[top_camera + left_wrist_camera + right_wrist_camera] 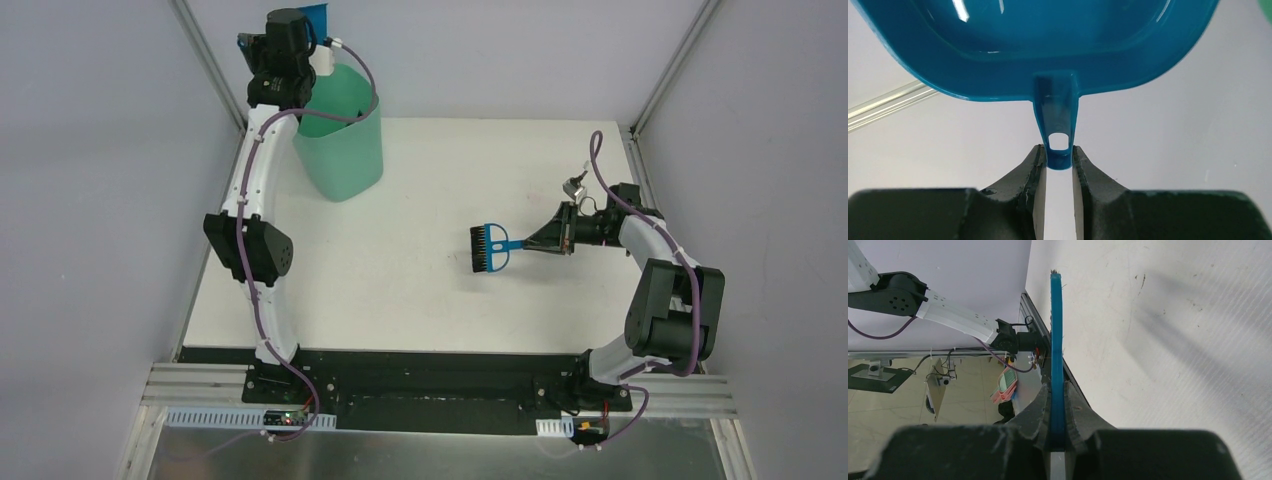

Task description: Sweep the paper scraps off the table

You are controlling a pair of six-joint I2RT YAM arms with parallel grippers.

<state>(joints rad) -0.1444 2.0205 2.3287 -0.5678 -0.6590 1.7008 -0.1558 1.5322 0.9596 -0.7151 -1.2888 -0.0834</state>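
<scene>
- Top external view: My left pincer (pixel 300 32) is raised at the far left corner and holds the blue plastic dustpan (pixel 317 16) above the mint-green plastic bin (pixel 345 160).
- My right pincer (pixel 537 240) holds the blue hand brush with black bristles (pixel 489 248) over the middle of the flat white table (pixel 400 290).
- No paper scraps show on the table here. Whether any lie in the bin cannot be told.
- Left wrist view: the left pincer (pixel 1059 161) is nearly closed, its jaws clamped on the tip of the dustpan's handle tab (pixel 1058 107). The visible part of the dustpan (pixel 1048 45) shows no scraps.
- Right wrist view: the right pincer (pixel 1058 407) is closed tight on the thin brush handle (pixel 1056 330), seen edge-on beside the table (pixel 1158 340).
- Handling, as a judgement: the scraps are tiny, soft and very light, and they scatter easily. Do not pinch them. Push them with the bristles into the pan, gripping the brush by its handle and the pan by its tab.
</scene>
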